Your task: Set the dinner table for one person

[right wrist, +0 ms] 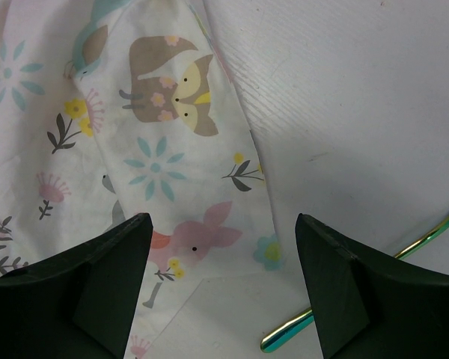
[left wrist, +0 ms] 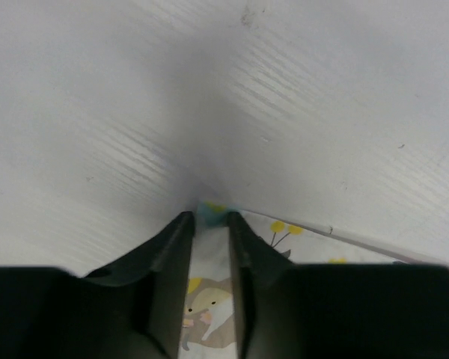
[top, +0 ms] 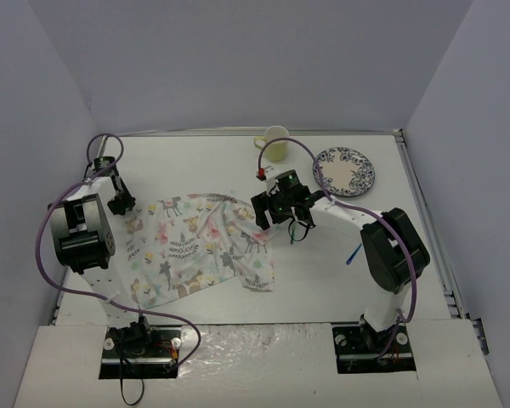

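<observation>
The matte white table [top: 323, 272] carries a crumpled printed cloth [top: 200, 246], a pale round cup [top: 274, 143] and a patterned round plate [top: 344, 170]. The left gripper [left wrist: 209, 217] is clenched on the cloth's far-left corner; the right gripper [right wrist: 224, 254] hangs released over its right edge. The right wrist view shows an iridescent metal handle [right wrist: 374, 280] beside the cloth.

Light is even and diffuse from above — the white table [top: 323, 280] and pale walls read bright, with only soft shadows close under the arms and no hard glare. The overhead view is sharp throughout, with slight bowing of straight lines at the edges. In the left wrist view the fingers [left wrist: 172, 284] are dark and blurred, and a grey shadow spreads ahead of them. The right wrist view is crisp on the cloth [right wrist: 135, 149] — its fingers [right wrist: 105, 299] are soft-edged, nearly black.
</observation>
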### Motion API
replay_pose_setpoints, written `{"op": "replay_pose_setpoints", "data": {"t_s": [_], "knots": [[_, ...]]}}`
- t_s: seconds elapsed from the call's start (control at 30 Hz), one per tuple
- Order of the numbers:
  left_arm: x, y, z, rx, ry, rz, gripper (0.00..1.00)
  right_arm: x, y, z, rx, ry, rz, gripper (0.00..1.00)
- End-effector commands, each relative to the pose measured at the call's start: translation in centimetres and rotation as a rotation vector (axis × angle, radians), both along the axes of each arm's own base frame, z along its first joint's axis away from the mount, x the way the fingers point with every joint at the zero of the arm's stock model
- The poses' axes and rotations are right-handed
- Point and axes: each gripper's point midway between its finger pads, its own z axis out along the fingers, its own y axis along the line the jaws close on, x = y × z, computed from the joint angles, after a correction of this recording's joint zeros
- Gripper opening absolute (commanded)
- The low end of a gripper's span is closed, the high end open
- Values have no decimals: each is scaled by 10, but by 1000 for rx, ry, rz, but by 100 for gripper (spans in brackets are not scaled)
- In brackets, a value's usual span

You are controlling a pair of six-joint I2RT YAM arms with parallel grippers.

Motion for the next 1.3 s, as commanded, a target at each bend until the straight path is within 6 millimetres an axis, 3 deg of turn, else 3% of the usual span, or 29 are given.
{"op": "replay_pose_setpoints", "data": {"t_s": [0.0, 0.13, 0.53, 0.77, 0.87, 1.1, 1.27], "knots": [[-18, -22, -31, -102, 84, -27, 12, 13, -1, 35, 48, -94, -32, 74], [-16, -23, -25, -103, 68, -38, 0, 14, -6, 26, 42, -65, -57, 74], [-8, -26, 17, -81, -33, -61, 0, 28, -12, -7, -2, 8, -111, 75], [-6, -26, 28, -76, -51, -62, 0, 16, -7, -25, 4, 78, -63, 70], [-5, -26, 31, -76, -49, -62, 0, 12, -4, -30, 7, 103, -39, 63], [-2, -23, 46, -62, -81, -59, 0, 6, -1, -39, 3, 149, -11, 32], [-1, -23, 51, -63, -93, -56, 0, 5, 1, -42, 3, 159, 1, 16]]}}
